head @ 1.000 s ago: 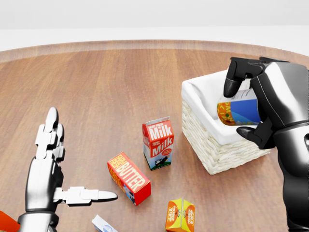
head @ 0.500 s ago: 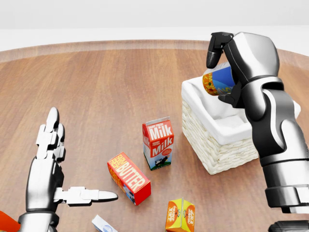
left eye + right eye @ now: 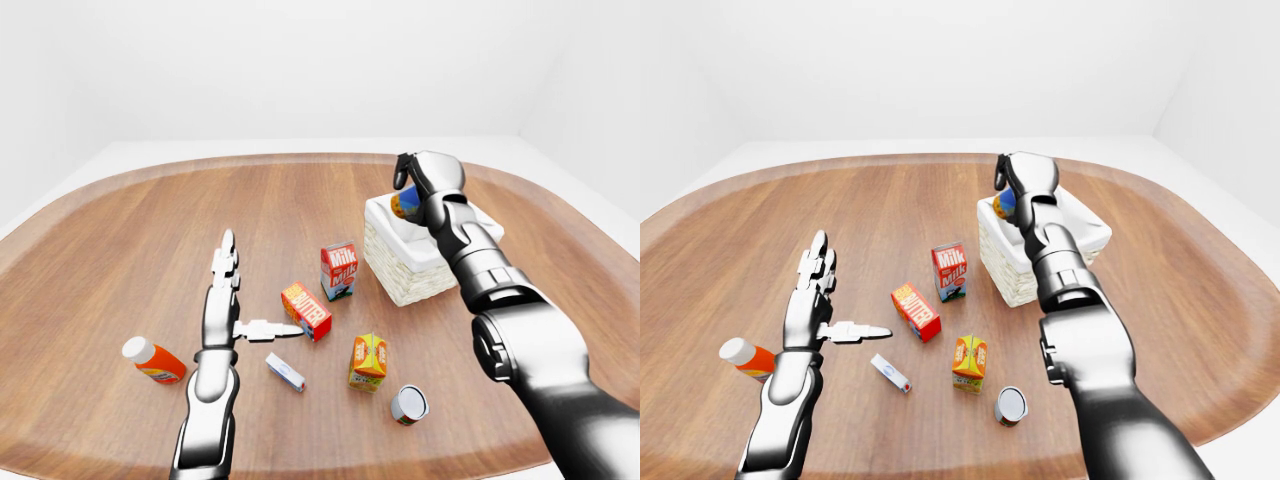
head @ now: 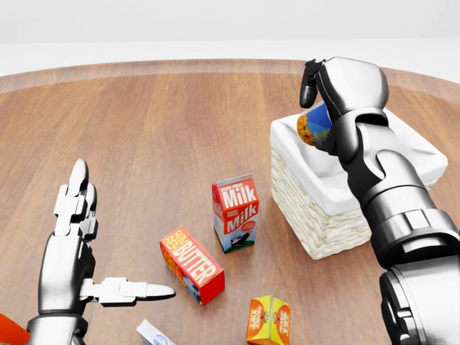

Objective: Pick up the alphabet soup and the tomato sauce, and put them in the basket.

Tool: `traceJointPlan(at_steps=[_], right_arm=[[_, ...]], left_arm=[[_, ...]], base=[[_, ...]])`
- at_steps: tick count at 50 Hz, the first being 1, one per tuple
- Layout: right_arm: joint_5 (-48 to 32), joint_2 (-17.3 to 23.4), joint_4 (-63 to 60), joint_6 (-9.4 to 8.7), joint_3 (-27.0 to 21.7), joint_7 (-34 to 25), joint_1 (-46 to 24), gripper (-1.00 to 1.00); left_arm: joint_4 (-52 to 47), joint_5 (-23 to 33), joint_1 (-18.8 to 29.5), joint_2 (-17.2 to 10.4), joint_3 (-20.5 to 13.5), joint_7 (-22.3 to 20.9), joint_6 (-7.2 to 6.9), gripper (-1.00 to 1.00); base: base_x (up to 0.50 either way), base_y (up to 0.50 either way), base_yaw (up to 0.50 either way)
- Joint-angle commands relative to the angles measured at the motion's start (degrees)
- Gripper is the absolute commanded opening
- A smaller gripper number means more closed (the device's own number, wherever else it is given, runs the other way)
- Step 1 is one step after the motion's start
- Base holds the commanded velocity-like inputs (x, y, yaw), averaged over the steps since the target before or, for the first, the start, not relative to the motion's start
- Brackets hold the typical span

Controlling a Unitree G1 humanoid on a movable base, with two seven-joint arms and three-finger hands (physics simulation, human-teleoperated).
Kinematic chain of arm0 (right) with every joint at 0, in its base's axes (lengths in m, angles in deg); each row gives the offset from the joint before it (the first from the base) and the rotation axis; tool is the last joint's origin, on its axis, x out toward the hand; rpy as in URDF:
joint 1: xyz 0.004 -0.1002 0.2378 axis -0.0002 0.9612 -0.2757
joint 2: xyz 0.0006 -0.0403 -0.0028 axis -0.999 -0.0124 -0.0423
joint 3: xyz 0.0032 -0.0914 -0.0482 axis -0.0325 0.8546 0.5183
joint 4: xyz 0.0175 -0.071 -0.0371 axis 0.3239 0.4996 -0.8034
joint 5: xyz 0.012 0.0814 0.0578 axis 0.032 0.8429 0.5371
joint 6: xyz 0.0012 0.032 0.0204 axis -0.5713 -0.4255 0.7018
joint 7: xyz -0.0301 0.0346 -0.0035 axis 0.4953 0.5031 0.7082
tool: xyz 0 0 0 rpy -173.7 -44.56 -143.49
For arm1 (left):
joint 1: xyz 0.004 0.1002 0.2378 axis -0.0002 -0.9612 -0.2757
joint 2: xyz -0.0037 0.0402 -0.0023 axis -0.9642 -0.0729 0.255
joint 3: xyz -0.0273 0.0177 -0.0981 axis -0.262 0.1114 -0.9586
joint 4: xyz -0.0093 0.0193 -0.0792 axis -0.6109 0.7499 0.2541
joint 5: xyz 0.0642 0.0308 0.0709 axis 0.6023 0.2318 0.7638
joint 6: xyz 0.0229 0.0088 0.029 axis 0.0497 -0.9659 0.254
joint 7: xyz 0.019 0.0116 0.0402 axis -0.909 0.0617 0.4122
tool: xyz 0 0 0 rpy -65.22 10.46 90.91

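Right hand (image 4: 327, 97) is closed around a can (image 4: 313, 123) with an orange and blue label, fingers curled over its top. I take it for one of the two wanted cans but cannot read the label, so I can't say which.

What changed over the last second: my right arm swung from low at the basket's near-right side, up and across. The hand now sits over the upper-left corner of the basket (image 4: 316, 230), where a second ago it was lower and further right in the head view. The can rode with it and is now tipped, end facing left, hanging above the white liner rather than resting in it.

Left hand (image 4: 72, 237) is spread flat, fingers splayed, thumb out, holding nothing; it has not moved across the three head frames.

My reading: the can is carried to the drop point but not released. Next I'd lower slightly and let go inside the rim.

The second can (image 3: 409, 404) lies on the surface well below the right hand in the left-eye view, just right of the orange carton (image 3: 368, 361). Milk carton (image 4: 235, 213) and butter box (image 4: 191, 264) stand between my two hands, undisturbed.
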Motion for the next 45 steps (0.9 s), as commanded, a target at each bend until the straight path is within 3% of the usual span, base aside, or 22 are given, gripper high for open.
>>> traceJointPlan(at_steps=[1, 23, 45], right_arm=[[-0.7, 0.0, 7.1, -2.87, 0.2, 3.8, -4.5, -1.0], [-3.9, -1.3, 8.7, -8.18, 1.0, 3.9, -6.0, -1.0], [-4.0, -2.3, 9.8, -8.18, 0.4, 5.4, -5.0, -1.0]], left_arm=[[-1.0, 0.0, -0.5, 0.0, 0.0, -0.3, 0.0, 1.0], [-0.7, -0.3, -0.3, 0.0, -0.1, -0.1, 0.0, 1.0], [-1.1, 0.0, -0.6, 0.1, 0.1, -0.3, 0.0, 1.0]], base=[[0.0, 0.0, 0.0], [0.0, 0.0, 0.0], [0.0, 0.0, 0.0]])
